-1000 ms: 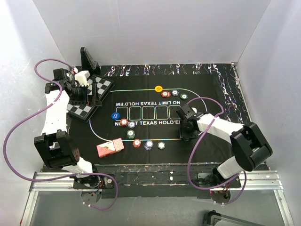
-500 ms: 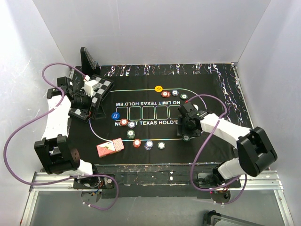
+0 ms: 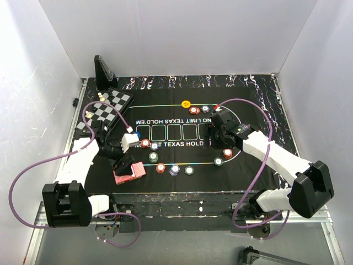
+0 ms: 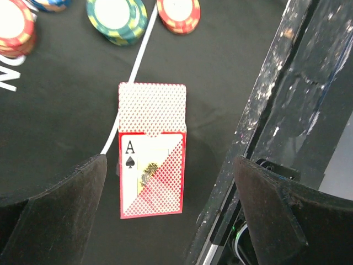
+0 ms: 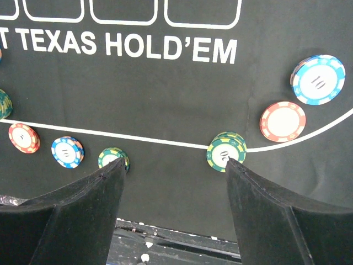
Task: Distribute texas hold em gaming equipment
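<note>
White-and-black left arm (image 3: 83, 157) and right arm (image 3: 265, 150) are both reaching inward, jaws spread.
The left arm is bending at the elbow, its black two-finger left tool (image 4: 171, 165) pointing down, fingers standing wide apart and gripping nothing. The right arm is stretching forward-left, its black right tool (image 5: 174, 165) hovering low, parted and empty.

Bright diffuse light, soft shadows, sharp wrist views, overhead perhaps softer

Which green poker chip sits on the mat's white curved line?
The green-and-yellow poker chip beside the red-and-white chip; it straddles the white curved line. The green chip beside the blue-and-white chip lies clear of it.
</note>
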